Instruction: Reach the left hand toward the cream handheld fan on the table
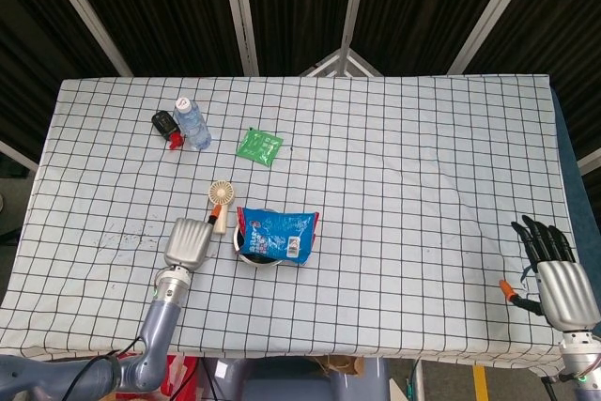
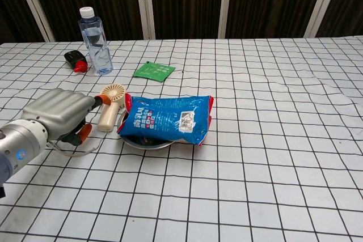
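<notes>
Cream handheld fan lies flat: light, rigid plastic, best gripped by its handle. Left hand hovers just beside it, holding nothing.

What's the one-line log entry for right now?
step: reach | left hand: beside cream fan, grip unclear | right hand: idle, open, table edge | blue snack bag: on bowl

Silver robot hand, black fingers, orange-tipped thumbs.
</notes>
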Action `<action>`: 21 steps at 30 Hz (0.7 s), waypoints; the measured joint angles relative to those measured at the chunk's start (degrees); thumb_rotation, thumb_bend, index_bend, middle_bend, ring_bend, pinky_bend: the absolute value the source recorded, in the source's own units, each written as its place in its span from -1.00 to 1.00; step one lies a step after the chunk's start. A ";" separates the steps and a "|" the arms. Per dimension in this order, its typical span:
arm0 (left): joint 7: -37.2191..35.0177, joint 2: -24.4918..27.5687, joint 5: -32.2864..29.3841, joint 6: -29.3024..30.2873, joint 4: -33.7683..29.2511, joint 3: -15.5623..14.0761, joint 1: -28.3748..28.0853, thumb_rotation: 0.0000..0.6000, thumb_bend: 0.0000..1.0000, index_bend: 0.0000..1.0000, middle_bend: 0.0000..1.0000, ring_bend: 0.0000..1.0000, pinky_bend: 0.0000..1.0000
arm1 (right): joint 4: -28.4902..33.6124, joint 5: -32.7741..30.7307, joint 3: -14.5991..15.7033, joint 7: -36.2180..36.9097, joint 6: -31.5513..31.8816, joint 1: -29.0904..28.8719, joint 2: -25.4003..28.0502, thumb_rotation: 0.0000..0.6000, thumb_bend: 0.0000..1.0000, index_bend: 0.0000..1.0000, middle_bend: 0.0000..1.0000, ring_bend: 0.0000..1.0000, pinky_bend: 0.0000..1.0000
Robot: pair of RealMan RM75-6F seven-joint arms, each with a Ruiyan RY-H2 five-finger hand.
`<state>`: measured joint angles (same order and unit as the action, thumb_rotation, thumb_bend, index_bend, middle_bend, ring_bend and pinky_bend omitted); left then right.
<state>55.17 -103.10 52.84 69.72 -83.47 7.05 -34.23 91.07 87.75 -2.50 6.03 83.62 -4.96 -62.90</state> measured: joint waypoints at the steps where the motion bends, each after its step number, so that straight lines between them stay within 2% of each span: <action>1: -0.57 0.11 0.48 0.34 -0.24 0.16 0.04 1.00 0.54 -0.76 0.68 0.47 0.65 | -0.01 0.00 0.00 -0.02 0.02 0.01 -0.01 1.00 -0.44 -0.80 -1.00 -1.00 -1.00; 5: -4.27 1.12 3.49 2.26 -2.27 1.33 0.28 1.00 0.43 -0.93 0.54 0.33 0.55 | -0.03 0.03 0.00 -0.09 0.08 0.03 -0.04 1.00 -0.44 -0.80 -1.00 -1.00 -1.00; 9: -8.02 3.17 7.49 4.76 -5.87 2.39 0.77 1.00 0.14 -1.00 0.30 0.11 0.37 | -0.05 0.04 0.00 -0.13 0.15 0.05 -0.08 1.00 -0.44 -0.80 -1.00 -1.00 -1.00; 15: -12.05 9.23 13.90 9.25 -13.01 1.58 3.29 1.00 -0.21 -1.00 -0.36 -0.38 -0.17 | -0.11 0.03 -0.01 -0.27 0.22 0.08 -0.14 1.00 -0.44 -0.80 -1.00 -1.00 -1.00; 19: -15.46 14.99 18.20 13.07 -17.51 -1.48 7.11 1.00 -0.42 -1.00 -0.82 -0.82 -0.68 | -0.12 0.05 -0.03 -0.56 0.34 0.11 -0.24 1.00 -0.44 -0.80 -1.00 -1.00 -1.00; 21: -16.98 17.49 19.38 14.70 -18.95 -3.21 9.02 1.00 -0.50 -1.00 -0.95 -0.95 -0.88 | -0.12 0.06 -0.04 -0.71 0.41 0.14 -0.28 1.00 -0.44 -0.80 -1.00 -1.00 -1.00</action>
<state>38.19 -85.60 72.22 84.43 -102.41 3.84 -25.22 90.95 87.81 -2.54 5.33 84.02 -4.82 -63.18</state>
